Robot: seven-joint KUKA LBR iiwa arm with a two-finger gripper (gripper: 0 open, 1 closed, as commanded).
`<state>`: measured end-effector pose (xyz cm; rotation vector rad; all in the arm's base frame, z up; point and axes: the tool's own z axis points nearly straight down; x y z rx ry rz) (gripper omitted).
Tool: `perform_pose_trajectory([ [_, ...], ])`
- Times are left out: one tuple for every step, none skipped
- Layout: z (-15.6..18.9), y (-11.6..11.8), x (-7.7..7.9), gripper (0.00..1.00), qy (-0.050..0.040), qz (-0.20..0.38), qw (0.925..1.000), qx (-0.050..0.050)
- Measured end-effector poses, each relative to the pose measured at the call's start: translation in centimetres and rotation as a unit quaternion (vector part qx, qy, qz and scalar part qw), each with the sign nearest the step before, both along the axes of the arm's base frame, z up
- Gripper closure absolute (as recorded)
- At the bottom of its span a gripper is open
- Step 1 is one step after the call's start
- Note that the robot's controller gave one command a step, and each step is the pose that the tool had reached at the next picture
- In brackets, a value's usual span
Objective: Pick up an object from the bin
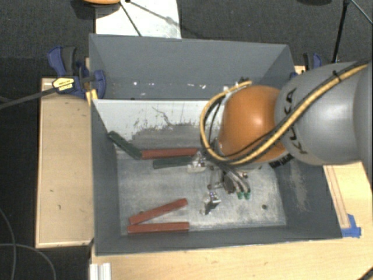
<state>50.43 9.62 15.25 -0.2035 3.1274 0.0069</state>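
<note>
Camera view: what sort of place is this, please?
Probably a robot lab bench: a grey metal bin holding a few loose red sticks, and a cabled robot arm reaching into it.

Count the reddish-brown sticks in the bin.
3. The back stick lies near the rear wall; the angled stick and the front stick lie front left. More may be hidden under the arm.

Back-right of the bin (186,63) floor beneath orange cover (250,127) and arm (332,121)
</note>
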Motion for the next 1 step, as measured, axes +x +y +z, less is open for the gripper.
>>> perform_pose_trajectory([
  [-4.45, 0.83, 1.01, 0.0, 0.0002, 0.053, 0.9986, -0.002],
])
